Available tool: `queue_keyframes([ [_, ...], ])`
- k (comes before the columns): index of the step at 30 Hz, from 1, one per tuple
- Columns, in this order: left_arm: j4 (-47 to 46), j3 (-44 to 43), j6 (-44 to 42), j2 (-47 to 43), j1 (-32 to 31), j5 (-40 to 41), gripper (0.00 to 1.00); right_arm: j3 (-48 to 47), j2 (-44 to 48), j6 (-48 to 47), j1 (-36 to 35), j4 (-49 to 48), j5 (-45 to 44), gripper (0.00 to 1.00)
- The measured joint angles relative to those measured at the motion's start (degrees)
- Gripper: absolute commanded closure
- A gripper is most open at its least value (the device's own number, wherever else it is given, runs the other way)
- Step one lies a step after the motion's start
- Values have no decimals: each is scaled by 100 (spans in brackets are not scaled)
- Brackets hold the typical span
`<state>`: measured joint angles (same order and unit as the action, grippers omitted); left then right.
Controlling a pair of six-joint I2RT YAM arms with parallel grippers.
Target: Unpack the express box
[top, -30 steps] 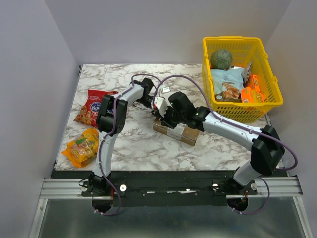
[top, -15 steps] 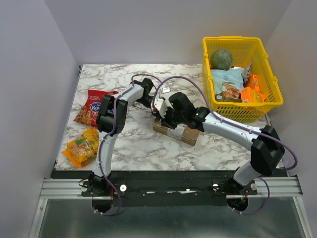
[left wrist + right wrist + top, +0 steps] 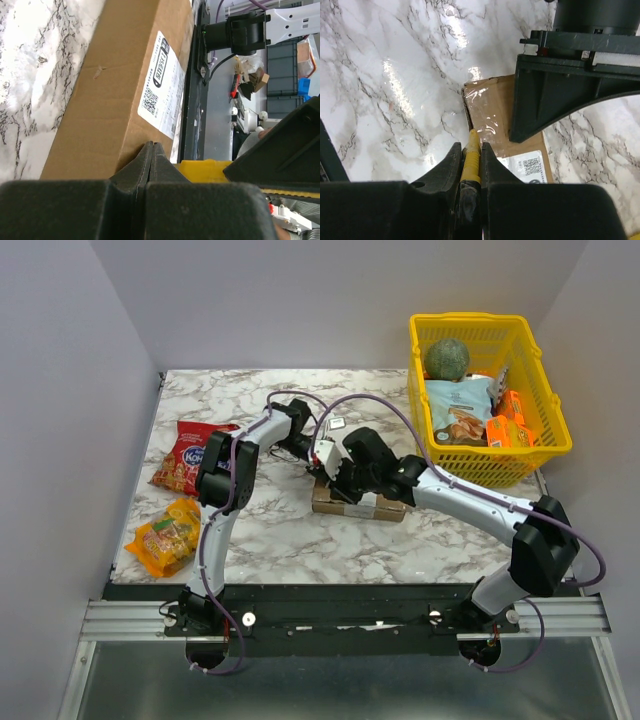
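Note:
The express box [image 3: 375,507], brown cardboard with a white label, lies mid-table, nearly parallel to the front edge. In the left wrist view the box [image 3: 115,90] fills the left side. My left gripper [image 3: 322,453] is shut and empty, and its tips [image 3: 152,145] rest against the box's left end. My right gripper [image 3: 335,483] is shut on a yellow tool [image 3: 471,155]. The tool's tip touches the taped seam at the box's end [image 3: 490,107]. The left gripper's dark body [image 3: 570,75] hangs over the box in the right wrist view.
A yellow plastic basket [image 3: 545,445] with a green ball [image 3: 446,358] and snack bags stands at the back right. A red snack bag [image 3: 185,455] and an orange one [image 3: 168,535] lie at the left. Grey walls enclose the table.
The box has turned slightly, from slanted to nearly level with the table's front edge. Both grippers have stayed at its left end, the right shifting slightly.

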<state>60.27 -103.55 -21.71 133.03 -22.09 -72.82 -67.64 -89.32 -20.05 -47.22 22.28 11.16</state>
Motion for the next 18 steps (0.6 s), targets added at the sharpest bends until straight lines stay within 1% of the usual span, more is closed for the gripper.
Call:
queue_keyframes([
  [6, 118, -17, -26, 17, -17, 0, 100, 26, 153, 90, 9, 317, -13, 100],
  [13, 166, -42, -81, 20, -17, 0, 100, 31, 173, -149, 9, 374, 9, 99],
  [16, 190, -101, -107, 15, -11, 2, 98, 2, 146, -236, 9, 387, 52, 100],
  [18, 122, -162, -79, -11, 13, 4, 93, -120, 48, -254, 11, 448, 129, 100],
])
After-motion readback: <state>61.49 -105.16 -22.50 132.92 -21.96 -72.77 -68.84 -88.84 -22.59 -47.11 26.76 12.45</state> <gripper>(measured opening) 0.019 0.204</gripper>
